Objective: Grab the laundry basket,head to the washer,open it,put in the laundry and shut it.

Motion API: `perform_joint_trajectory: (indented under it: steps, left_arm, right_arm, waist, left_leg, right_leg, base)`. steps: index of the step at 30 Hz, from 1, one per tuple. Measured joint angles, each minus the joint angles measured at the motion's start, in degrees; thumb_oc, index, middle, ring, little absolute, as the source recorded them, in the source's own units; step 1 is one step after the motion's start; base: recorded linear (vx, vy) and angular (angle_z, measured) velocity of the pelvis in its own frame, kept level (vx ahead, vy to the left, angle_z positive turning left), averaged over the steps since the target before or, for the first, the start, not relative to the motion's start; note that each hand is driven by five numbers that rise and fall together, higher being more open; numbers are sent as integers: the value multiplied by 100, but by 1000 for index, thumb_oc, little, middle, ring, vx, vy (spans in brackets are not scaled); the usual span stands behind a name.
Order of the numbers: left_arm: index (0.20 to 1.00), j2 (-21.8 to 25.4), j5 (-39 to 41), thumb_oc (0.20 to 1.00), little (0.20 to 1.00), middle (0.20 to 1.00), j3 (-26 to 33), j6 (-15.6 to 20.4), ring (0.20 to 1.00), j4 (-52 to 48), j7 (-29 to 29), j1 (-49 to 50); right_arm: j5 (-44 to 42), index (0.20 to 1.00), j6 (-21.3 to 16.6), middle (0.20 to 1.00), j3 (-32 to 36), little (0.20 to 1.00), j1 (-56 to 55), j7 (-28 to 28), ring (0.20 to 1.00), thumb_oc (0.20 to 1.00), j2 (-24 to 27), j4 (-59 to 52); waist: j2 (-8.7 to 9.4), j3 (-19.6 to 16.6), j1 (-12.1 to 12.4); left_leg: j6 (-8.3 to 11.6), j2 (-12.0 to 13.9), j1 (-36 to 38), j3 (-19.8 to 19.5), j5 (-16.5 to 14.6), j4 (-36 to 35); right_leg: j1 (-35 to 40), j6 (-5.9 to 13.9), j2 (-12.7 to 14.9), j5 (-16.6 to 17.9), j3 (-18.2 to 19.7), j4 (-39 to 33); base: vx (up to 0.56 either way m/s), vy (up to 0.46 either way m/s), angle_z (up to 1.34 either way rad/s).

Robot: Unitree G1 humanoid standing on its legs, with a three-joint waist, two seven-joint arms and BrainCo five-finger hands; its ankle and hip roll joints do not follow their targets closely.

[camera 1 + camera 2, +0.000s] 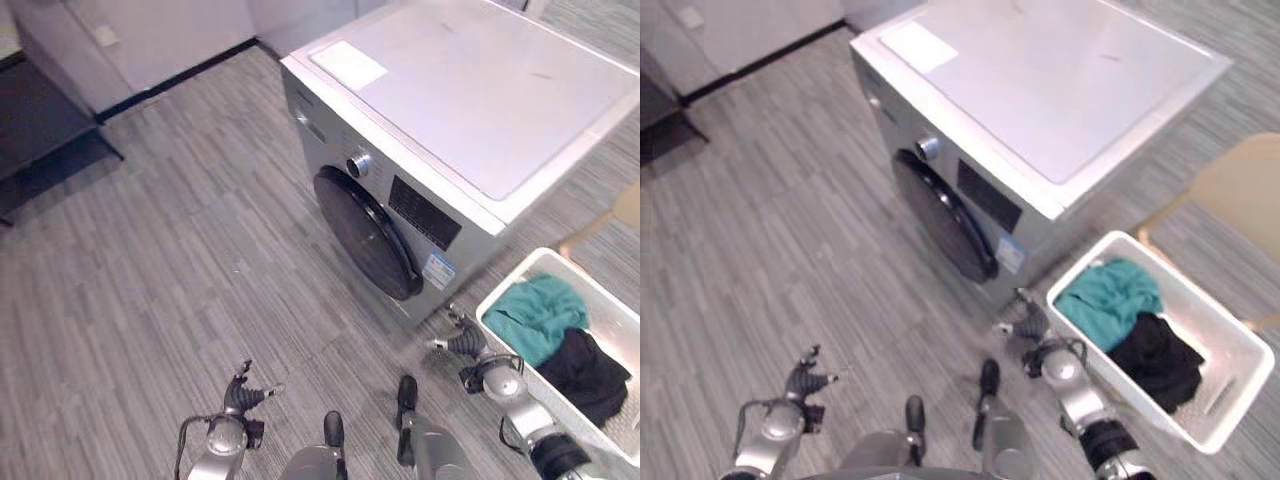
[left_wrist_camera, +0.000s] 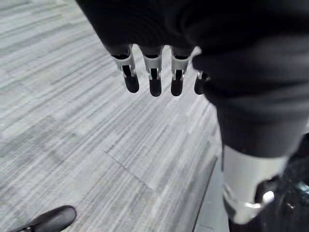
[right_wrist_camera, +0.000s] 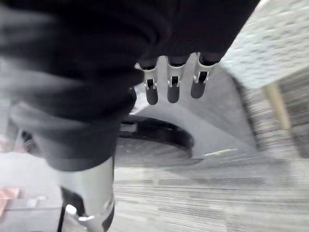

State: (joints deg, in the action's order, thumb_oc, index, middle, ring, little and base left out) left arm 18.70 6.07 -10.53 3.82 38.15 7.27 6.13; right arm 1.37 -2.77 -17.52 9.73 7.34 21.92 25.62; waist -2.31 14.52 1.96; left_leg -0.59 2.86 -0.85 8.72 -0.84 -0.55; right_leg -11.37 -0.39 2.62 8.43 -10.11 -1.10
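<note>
Right hand [image 1: 468,343] beside laundry basket [image 1: 520,285]

Left robot hand [image 1: 240,396] and right robot hand [image 1: 466,343] hang low, fingers relaxed.

Washer [image 1: 450,130] ahead, door [image 1: 365,232] facing left. Laundry basket [image 1: 1230,395] on floor right of it, clothes [image 1: 1130,325] inside; chair [image 1: 1235,190] behind basket.

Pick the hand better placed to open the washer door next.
Probably right. The right hand hangs open just below the closed washer door, beside the basket on the floor. The left hand hangs open over bare floor, farther from the door.
</note>
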Motion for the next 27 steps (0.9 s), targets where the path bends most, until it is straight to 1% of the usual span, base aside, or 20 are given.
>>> perform_joint_trajectory:
  steps: [3, 4, 8, 11, 13, 15, 18, 21, 22, 24, 27]
  left_arm:
    - [1000, -48, 2, 1000, 1000, 1000, -33, -7, 1000, 50, -36, 59]
    - [1000, -64, 2, 1000, 1000, 1000, -35, -8, 1000, 65, -39, 29]
    - [1000, -72, 13, 1000, 1000, 1000, -42, -1, 1000, 48, -35, -64]
    - [1000, -71, 43, 1000, 1000, 1000, -40, 7, 1000, 49, -16, -130]
    - [1000, -67, 51, 1000, 1000, 1000, -44, 31, 1000, 25, 24, -177]
    - [1000, -66, 55, 1000, 1000, 1000, -127, 75, 1000, 19, 57, -251]
    - [1000, -53, 65, 1000, 1000, 1000, -240, 95, 1000, 19, 175, -250]
    - [1000, -33, 150, 1000, 1000, 1000, -252, 134, 1000, 20, 200, -274]
    - [1000, -22, 282, 1000, 1000, 1000, -271, 143, 1000, 39, 208, -360]
    - [1000, 2, 287, 1000, 1000, 1000, -255, 158, 1000, 60, 231, -383]
    - [1000, 13, 423, 1000, 1000, 1000, -267, 295, 1000, 70, 268, -430]
  right_arm:
    - [-40, 1000, 7, 1000, -83, 1000, 282, 1, 1000, 1000, 3, 26]
    - [-55, 1000, 13, 1000, -129, 1000, 422, 9, 1000, 1000, -18, 29]
    - [-166, 1000, 35, 1000, -142, 1000, 558, 67, 1000, 1000, -3, 42]
    - [-165, 1000, 52, 1000, -130, 1000, 660, 243, 1000, 1000, 17, 34]
    - [-184, 1000, 49, 1000, -101, 1000, 894, 416, 1000, 1000, 8, 13]
    - [-250, 1000, 40, 1000, -31, 1000, 1215, 632, 1000, 1000, -8, 33]
    - [-479, 1000, 20, 1000, -41, 1000, 1442, 882, 1000, 1000, -102, 335]
    - [-703, 1000, -3, 1000, -35, 1000, 1842, 963, 1000, 1000, -215, 704]
    - [-887, 1000, -4, 1000, 10, 1000, 2209, 1086, 1000, 1000, -211, 987]
    - [-936, 1000, -139, 1000, 138, 1000, 2195, 1189, 1000, 1000, -222, 949]
    - [-1163, 1000, -119, 1000, 137, 1000, 2460, 1253, 1000, 1000, -172, 1260]
  waist:
    - [-63, -14, -1]
    - [-81, -22, 39]
    - [-179, -63, 31]
    - [-227, -62, 42]
    - [-239, -62, 50]
    - [-279, -40, 133]
    - [-341, -7, 327]
    - [-368, 49, 377]
    - [-385, 142, 435]
    - [-384, 259, 467]
    - [-411, 317, 468]
  left_leg:
    - [15, 41, -41, -4, 8, -46]
    - [105, 62, -97, -11, 67, -47]
    - [111, 66, -107, -16, 71, -142]
    - [118, 42, -113, -24, 73, -254]
    - [153, -2, -313, -24, 93, -262]
    - [191, -79, -575, -17, 129, -251]
    - [171, -158, -639, -3, 148, -246]
    - [144, -206, -848, -12, 192, -240]
    - [125, -242, -1013, -3, 245, -232]
    - [119, -259, -1022, -13, 263, -244]
    - [117, -266, -1112, -57, 270, -242]
  right_leg:
    - [115, -55, -90, 117, -59, -331]
    - [95, -90, -94, 143, -102, -341]
    - [62, -89, -96, 143, -164, -341]
    - [6, -78, -65, 137, -200, -346]
    - [-191, -4, -8, 178, -197, -345]
    - [-470, 19, 76, 302, -185, -344]
    - [-545, 74, 151, 346, -157, -345]
    - [-726, 105, 213, 377, -169, -344]
    - [-897, 129, 250, 420, -183, -344]
    - [-910, 115, 271, 478, -193, -344]
    - [-964, 116, 287, 476, -230, -344]
  base:
    - [18, -25, 10]
    - [10, -6, 12]
    - [4, 1, 5]
    - [-37, 28, 4]
    - [-74, 31, 7]
    - [-70, 37, 3]
    - [-58, 33, -1]
    - [-35, 43, 5]
    - [-8, 26, 3]
    - [-3, 42, 3]
    - [10, 49, 9]
